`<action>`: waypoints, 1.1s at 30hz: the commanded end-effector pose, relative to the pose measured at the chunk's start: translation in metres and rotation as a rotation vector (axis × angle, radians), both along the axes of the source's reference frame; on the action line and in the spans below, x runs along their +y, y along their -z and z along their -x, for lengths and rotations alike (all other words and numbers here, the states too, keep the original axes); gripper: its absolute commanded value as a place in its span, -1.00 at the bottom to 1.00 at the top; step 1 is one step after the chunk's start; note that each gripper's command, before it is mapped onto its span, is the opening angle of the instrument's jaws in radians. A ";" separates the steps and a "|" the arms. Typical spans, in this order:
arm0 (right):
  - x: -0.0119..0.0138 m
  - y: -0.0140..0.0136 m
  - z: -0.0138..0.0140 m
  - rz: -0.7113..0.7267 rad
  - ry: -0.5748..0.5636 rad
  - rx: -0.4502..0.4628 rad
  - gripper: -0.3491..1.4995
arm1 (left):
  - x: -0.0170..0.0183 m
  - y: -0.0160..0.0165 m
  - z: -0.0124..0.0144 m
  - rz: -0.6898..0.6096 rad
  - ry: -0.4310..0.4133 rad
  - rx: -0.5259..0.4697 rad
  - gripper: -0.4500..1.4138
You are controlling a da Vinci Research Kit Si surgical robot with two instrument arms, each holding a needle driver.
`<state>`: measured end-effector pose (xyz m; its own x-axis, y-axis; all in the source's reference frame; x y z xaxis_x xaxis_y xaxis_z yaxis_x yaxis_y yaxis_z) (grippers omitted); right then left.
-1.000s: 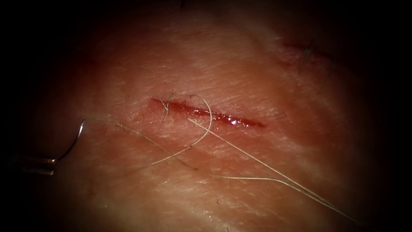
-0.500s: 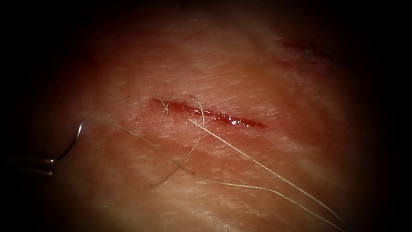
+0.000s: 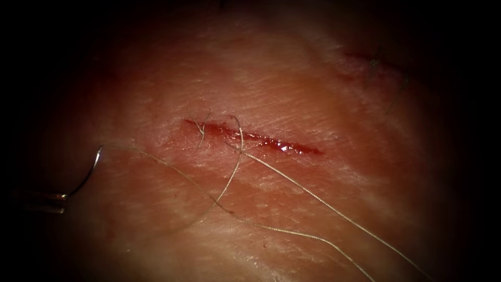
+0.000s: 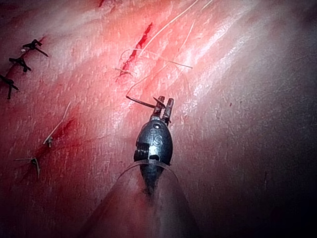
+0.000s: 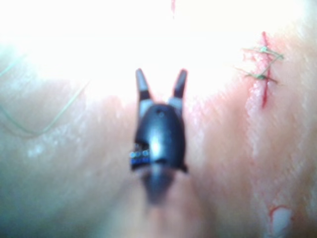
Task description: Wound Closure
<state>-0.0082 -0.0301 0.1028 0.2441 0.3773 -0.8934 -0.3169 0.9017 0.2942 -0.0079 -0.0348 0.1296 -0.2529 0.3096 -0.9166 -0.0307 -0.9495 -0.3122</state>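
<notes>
Steel needle [image 3: 88, 169], clear of the tissue [image 3: 292, 83], could twist in the clamped left gripper [image 4: 164, 104], or thread [image 3: 292, 175] snag; right gripper [image 5: 161, 82] gapes empty

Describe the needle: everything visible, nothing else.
The needle is a thin, curved, grey metal arc, lying left of the cut and outside the tissue. The left tool has its jaws shut on it near one end; the rest curves up and away to the other end, where the pale thread leaves it and runs toward the cut. In the left wrist view it juts sideways from the jaws. Nothing else touches it.
</notes>
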 end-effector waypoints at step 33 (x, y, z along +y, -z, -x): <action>-0.0006 -0.0194 -0.0330 0.280 0.169 -0.119 0.47 | -0.0008 -0.0011 0.0007 0.000 0.001 0.000 -1.00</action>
